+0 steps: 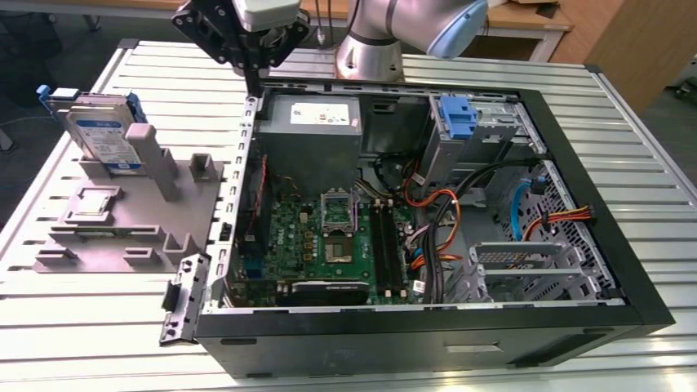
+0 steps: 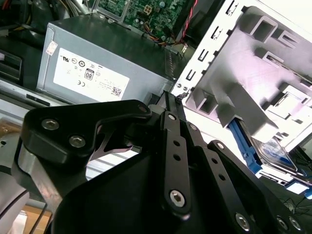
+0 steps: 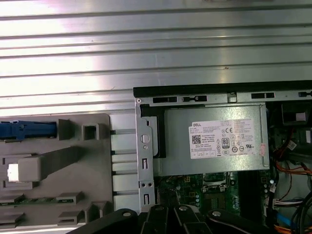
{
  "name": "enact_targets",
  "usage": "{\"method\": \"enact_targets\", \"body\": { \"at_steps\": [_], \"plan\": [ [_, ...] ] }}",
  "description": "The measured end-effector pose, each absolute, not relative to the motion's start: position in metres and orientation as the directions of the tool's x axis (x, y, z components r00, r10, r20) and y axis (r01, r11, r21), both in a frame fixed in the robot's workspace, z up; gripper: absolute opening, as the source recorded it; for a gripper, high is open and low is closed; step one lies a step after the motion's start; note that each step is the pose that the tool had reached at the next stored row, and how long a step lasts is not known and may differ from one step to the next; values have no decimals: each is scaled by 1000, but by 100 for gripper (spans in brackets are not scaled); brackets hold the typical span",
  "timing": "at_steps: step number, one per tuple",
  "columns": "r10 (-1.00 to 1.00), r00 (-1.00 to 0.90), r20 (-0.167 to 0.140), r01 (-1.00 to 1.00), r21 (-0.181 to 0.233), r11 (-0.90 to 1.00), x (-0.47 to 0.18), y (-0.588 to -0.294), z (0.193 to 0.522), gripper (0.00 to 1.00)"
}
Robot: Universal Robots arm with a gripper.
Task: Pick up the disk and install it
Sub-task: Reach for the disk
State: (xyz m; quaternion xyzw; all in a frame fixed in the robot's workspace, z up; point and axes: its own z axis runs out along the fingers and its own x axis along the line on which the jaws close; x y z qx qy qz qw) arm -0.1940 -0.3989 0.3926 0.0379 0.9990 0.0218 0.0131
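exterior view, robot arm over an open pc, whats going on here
The robot arm's gripper hangs empty with its fingers together, above the corner of the open computer case beside the power supply. The disk, in its blue carrier, stands upright in the grey fixture at the exterior view's left, outside the case and not yet picked up.

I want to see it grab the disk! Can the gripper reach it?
Probably yes. The disk stands upright in the grey holder with its top bare, and nothing sits between it and the gripper, which hangs over the computer case's edge.
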Motion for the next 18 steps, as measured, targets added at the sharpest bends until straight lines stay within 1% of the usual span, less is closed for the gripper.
{"method": "enact_targets", "body": {
  "at_steps": [18],
  "plan": [
    [76,-997,-24,75,44,996,-199,-399,393,10]
  ]
}}
